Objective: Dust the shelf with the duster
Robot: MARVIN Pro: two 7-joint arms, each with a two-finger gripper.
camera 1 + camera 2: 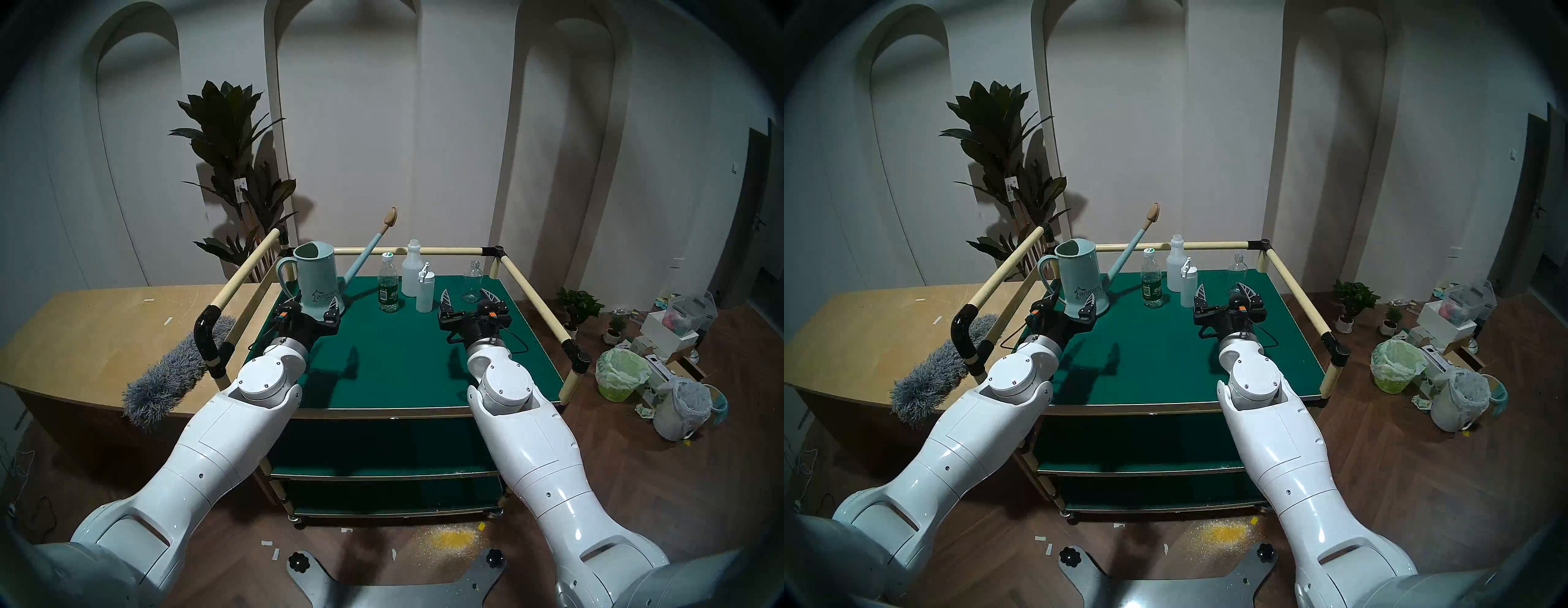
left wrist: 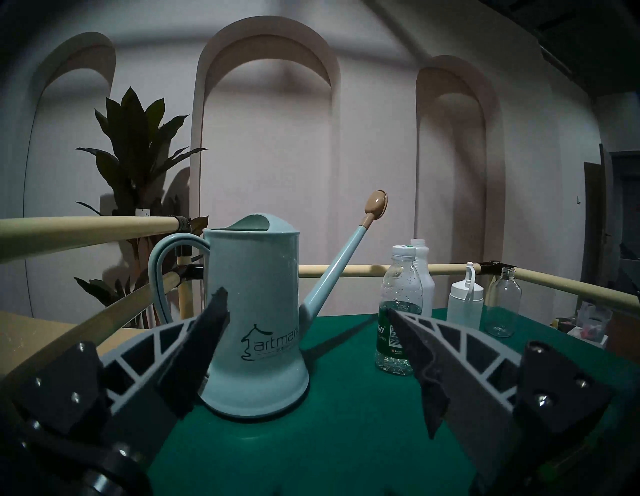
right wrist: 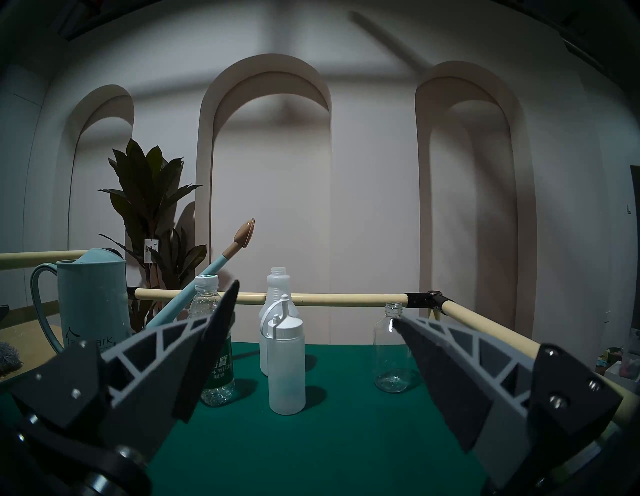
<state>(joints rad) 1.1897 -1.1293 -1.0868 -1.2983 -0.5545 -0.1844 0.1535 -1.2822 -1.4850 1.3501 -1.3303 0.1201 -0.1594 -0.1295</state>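
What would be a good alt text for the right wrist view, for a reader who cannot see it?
The right gripper, jaws open and empty, faces the green shelf, where a white squeeze bottle stands nearest, with a water bottle, a clear glass bottle and a pale blue watering can around it.

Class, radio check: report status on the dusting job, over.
Left gripper and right gripper open, empty, above shelf. Duster unheld on wooden counter. Watering can and bottles crowd shelf's far end.
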